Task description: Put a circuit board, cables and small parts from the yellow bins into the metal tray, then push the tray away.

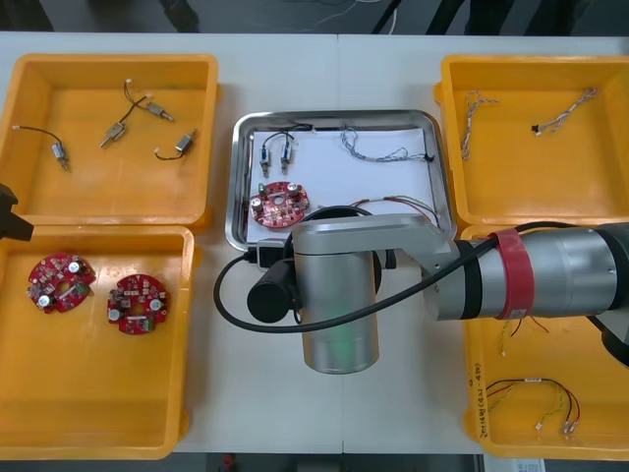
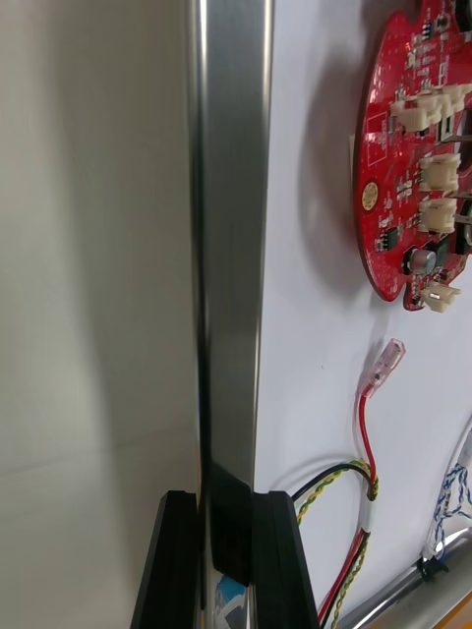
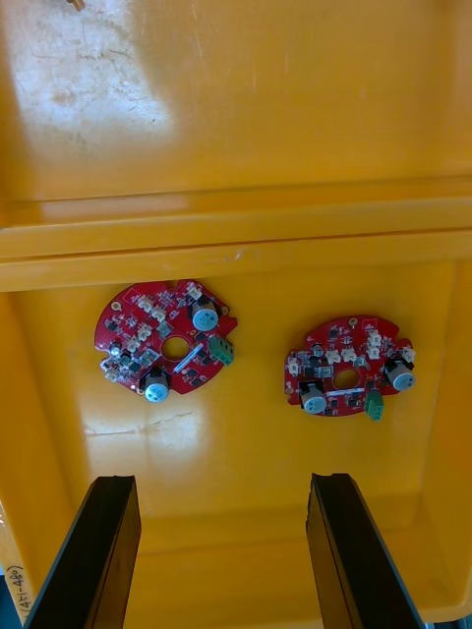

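Yellow bins [image 1: 108, 61]: I count four, two at the tabletop's [image 1: 393, 69] left edge, two at its right.
Metal tray [image 1: 334, 115]: one.
Circuit boards [image 1: 59, 282]: three; two in the near-left bin [image 1: 98, 393], one in the tray.
Small metal parts [image 1: 116, 133]: six; four in the far-left bin, two in the tray.
Blue and white cables [image 1: 565, 116]: three; two in the far-right bin [image 1: 531, 187], one in the tray.
Red and yellow cables [image 1: 403, 204]: one in the tray; I cannot count those in the near-right bin [image 1: 476, 344].

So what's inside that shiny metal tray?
A round red circuit board, two small metal parts, a twisted blue and white cable and a red and yellow cable. The right arm covers the tray's near edge.
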Motion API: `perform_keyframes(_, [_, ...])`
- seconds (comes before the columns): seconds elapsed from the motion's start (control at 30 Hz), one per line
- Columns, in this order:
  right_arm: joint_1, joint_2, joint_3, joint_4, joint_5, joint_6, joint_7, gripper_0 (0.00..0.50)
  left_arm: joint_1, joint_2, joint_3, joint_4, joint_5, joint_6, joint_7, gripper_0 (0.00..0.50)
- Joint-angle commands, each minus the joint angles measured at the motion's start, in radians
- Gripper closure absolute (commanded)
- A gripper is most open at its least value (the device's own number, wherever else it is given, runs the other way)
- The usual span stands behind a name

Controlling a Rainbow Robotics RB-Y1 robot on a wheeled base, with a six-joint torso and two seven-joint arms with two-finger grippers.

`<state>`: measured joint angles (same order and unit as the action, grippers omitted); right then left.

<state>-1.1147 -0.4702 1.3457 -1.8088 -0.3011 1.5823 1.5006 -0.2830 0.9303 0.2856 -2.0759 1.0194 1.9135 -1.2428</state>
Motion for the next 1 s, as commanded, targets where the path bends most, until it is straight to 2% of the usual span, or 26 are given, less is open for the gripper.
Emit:
perform_keyframes(0.03, [-0.071, 0.025, 0.01, 0.023, -0.006, -0.016, 0.023, 0.5, 0.011, 0.047, 0.027, -0.027, -0.005, 0.006, 0.009, 0.0])
perform_keyframes(0.27, [-0.097, 0.027, 0.009, 0.055, -0.003, -0.044, 0.024, 0.5, 0.011, 0.047, 0.027, -0.027, -0.005, 0.006, 0.009, 0.0])
perform_keyframes(0.47, [-0.105, 0.027, 0.009, 0.077, 0.028, -0.082, 0.026, 0.5, 0.011, 0.047, 0.027, -0.027, -0.005, 0.006, 0.009, 0.0])
perform_keyframes(0.63, [-0.116, 0.027, 0.009, 0.117, 0.034, -0.154, 0.026, 0.5, 0.011, 0.047, 0.027, -0.027, -0.005, 0.006, 0.009, 0.0])
perform_keyframes(1.0, [-0.145, 0.039, 0.009, 0.187, 0.045, -0.183, 0.032, 0.5, 0.011, 0.047, 0.027, -0.027, -0.005, 0.006, 0.009, 0.0])
